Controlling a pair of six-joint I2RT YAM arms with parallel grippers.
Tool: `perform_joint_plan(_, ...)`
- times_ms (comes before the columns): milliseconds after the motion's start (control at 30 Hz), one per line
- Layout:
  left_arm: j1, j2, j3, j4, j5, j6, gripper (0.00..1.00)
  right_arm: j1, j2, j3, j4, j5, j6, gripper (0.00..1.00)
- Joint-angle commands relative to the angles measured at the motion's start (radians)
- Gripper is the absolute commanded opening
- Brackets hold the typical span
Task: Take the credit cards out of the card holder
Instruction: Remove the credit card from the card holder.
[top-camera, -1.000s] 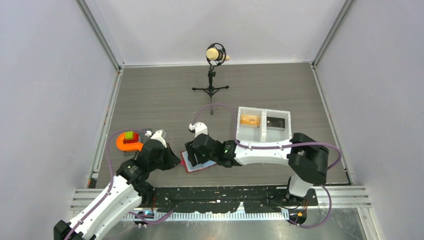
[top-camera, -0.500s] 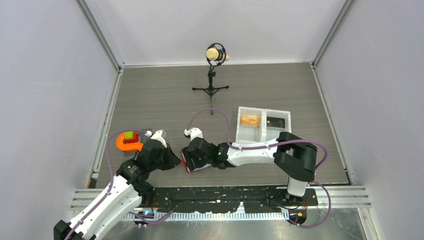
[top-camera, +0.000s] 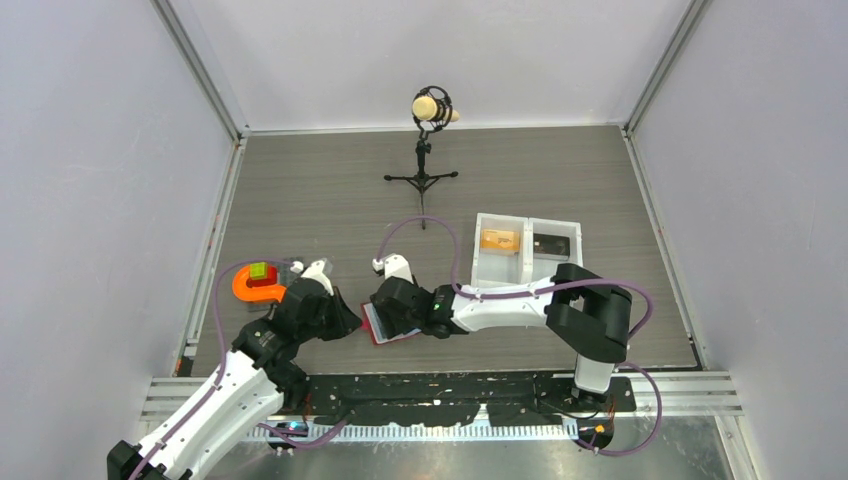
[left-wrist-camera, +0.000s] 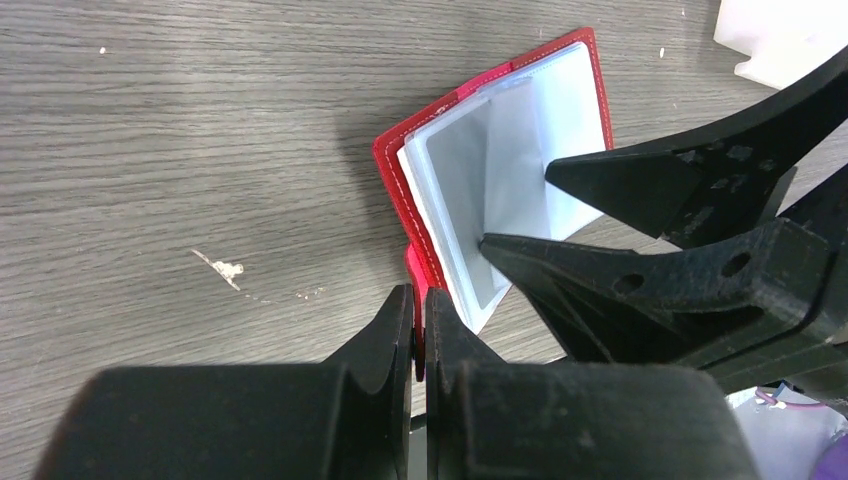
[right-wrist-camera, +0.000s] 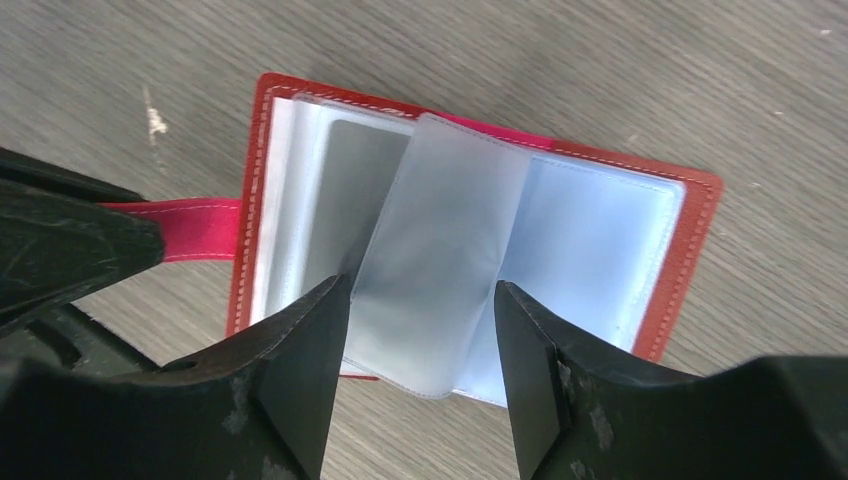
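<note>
Closest to you, your left gripper (left-wrist-camera: 420, 300) is pinched fully closed on the red strap (right-wrist-camera: 195, 243) of the holder (right-wrist-camera: 610, 250), right at the strap's free end. The holder lies open on the worktop (top-camera: 330, 190), just past the arm bases and a bit left of centre. Its red cover is down and the pale pockets face up.

Your right gripper (right-wrist-camera: 420, 290) comes in from the other side, low over the open holder. Its fingers are spread wide, with one clear sleeve (right-wrist-camera: 440, 220) standing up between them. They sit right at the sleeve's two side edges, and I can't tell if they're actually pressing it. Nothing looks clamped in there.

On the strap side, half under that sleeve, there's a grey patch (right-wrist-camera: 345, 195) in a pocket. It looks like a card, but I can't swear to it. A pink-red edge (right-wrist-camera: 500, 135) also pokes out behind the sleeve along the holder's rim. It might be another card, hard to say.

A little further out, left of your left gripper, there's an orange curved piece (top-camera: 243, 290) with a green block (top-camera: 259, 270) sitting on it.

Further back on the right is a white tray (top-camera: 478, 250) with two compartments. The left one has an orange block (top-camera: 499, 239). The right one has a dark flat thing (top-camera: 551, 246) that's too small to make out.

At the very back, a mic stand (top-camera: 424, 160) stands near the middle of the worktop.
</note>
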Motion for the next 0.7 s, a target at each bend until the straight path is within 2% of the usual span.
perform_joint_plan(0,0.003,-0.006,0.041,0.006,0.01,0.016,0.0,0.006,-0.03,0.048,-0.086,0.128,0.017,0.62)
perform_joint_plan(167,0.003,-0.013,0.041,-0.001,0.008,0.016,0.0,0.002,-0.087,0.049,-0.231,0.308,0.017,0.62)
perform_joint_plan(400,0.003,-0.023,0.038,-0.007,0.007,0.016,0.0,-0.012,-0.211,0.033,-0.316,0.393,0.024,0.61)
perform_joint_plan(467,0.003,-0.022,0.037,-0.006,0.007,0.016,0.0,-0.012,-0.245,0.021,-0.285,0.365,0.003,0.6)
perform_joint_plan(533,0.003,-0.019,0.035,-0.002,0.01,0.016,0.0,-0.012,-0.277,-0.02,-0.177,0.281,-0.045,0.6)
perform_joint_plan(600,0.003,-0.013,0.036,0.001,0.015,0.016,0.0,-0.014,-0.291,-0.059,-0.014,0.133,-0.095,0.59)
perform_joint_plan(667,0.003,-0.01,0.035,0.002,0.015,0.017,0.0,-0.015,-0.28,-0.07,0.059,0.041,-0.132,0.59)
